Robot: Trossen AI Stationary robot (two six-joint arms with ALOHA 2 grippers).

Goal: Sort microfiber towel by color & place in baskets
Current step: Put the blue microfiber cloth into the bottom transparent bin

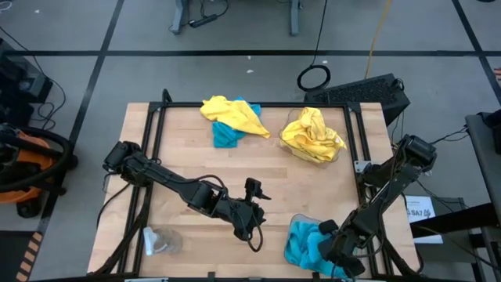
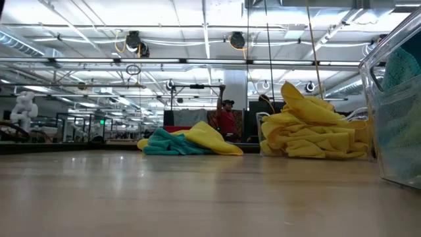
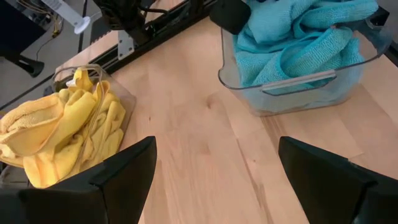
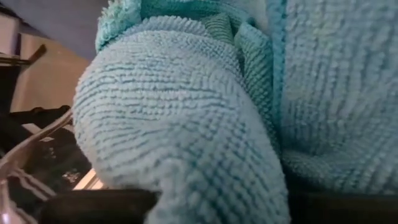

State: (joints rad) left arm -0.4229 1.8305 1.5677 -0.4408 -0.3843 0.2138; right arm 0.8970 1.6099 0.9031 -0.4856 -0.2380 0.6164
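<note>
Reaching down into the clear basket [image 1: 296,252] at the near edge of the table [image 1: 188,149], the right gripper [image 1: 338,254] was pressed among the turquoise towels [image 1: 307,241] that filled it. In the right wrist view mostly the ribbed turquoise cloth was seen, very close, and a fold of it seemed to sit between the dark fingers, which were almost closed; if they really held it, I could not tell for sure.

The left gripper [image 1: 252,227] stood over the bare wood in the middle of the table, near this basket, with its two fingers [image 3: 118,171] spread wide and nothing between them.

At the far right side of the table stood the second clear basket [image 1: 291,149], full of yellow towels [image 1: 313,135] that rose above its rim. At the far edge, well apart from both grippers, a yellow towel [image 1: 228,112] lay loose on the wood, partly over a turquoise towel [image 1: 225,135]. A small clear round object [image 1: 160,240] lay near the front left corner. In the low view a person [image 2: 227,118] stood far behind the table.
</note>
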